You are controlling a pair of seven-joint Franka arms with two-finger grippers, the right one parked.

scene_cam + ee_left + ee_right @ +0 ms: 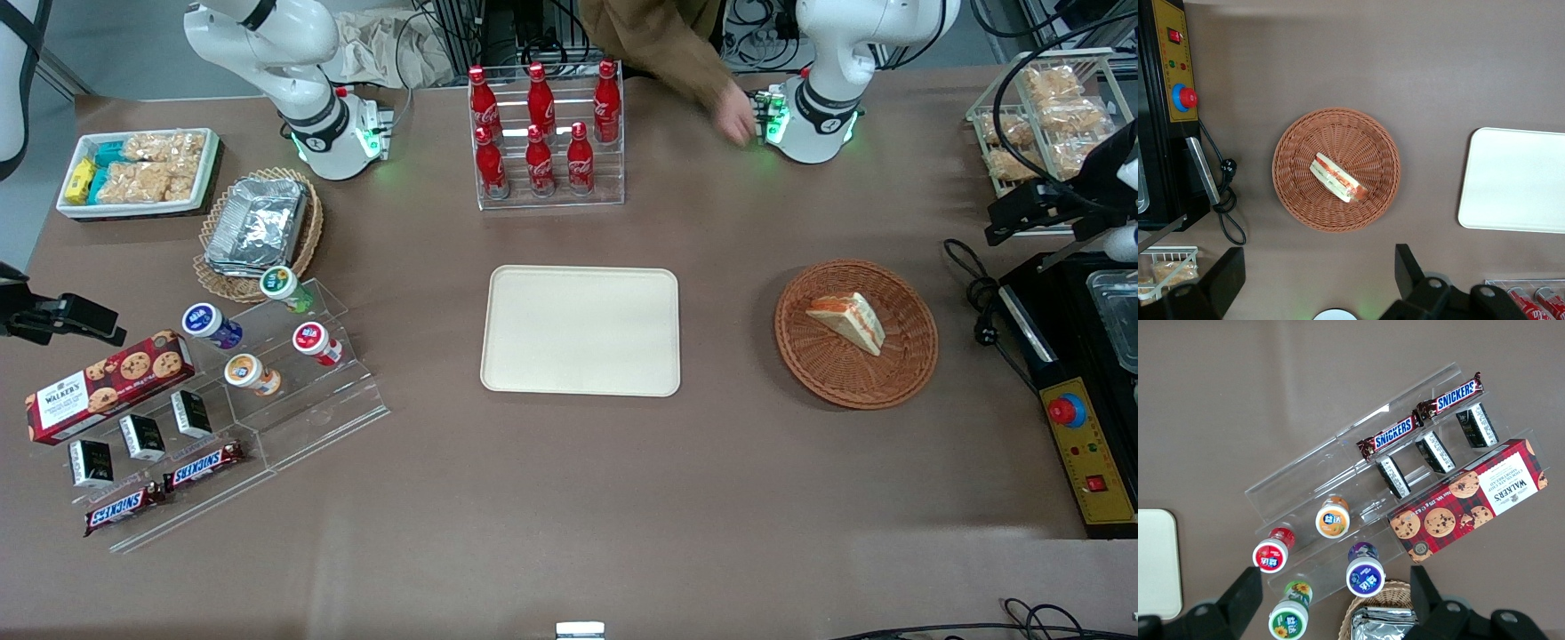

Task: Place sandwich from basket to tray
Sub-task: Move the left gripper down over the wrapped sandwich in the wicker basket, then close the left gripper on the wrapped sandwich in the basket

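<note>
Wrist view: spread gripper (pixel 1318 280) apparently above basket (pixel 1336 169).

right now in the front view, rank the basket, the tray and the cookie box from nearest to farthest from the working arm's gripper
The gripper, fingers open, hangs at the working arm's end of the table.
1. basket: nearest, holding the sandwich.
2. tray: mid-table, bare.
3. cookie box: farthest, at the parked arm's end.

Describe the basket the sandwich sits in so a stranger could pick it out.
Start at the cream tray mid-table and move toward the working arm's end, where the open gripper hovers. The basket is round, reddish-brown wicker holding one sandwich; the paler basket holds foil trays.
</note>
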